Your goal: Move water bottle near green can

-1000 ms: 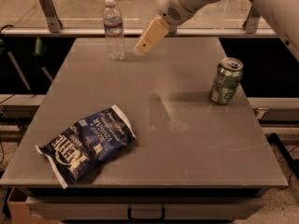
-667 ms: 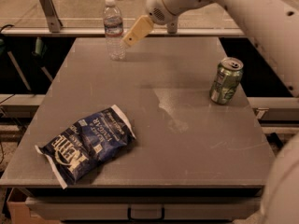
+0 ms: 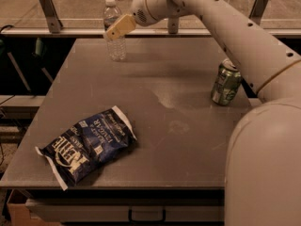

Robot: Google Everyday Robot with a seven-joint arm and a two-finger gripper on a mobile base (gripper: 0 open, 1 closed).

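Gripper (image 3: 113, 32) hovering against water bottle (image 3: 116, 49) standing near far-left corner of table (image 3: 178, 69); grip state impossible to tell. Green can (image 3: 225, 84) sitting at right edge, well apart. Bare tabletop stretching between them. Chip bag (image 3: 87, 145) lying near front-left corner.

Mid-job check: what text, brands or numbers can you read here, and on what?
"Kettle", as far as it reads: large white letters on the blue chip bag; its smaller print is too blurred.
Green can: pale markings, unreadable.
Water bottle: label band unreadable.
Pincer, beside the bottle's upper half: no text.
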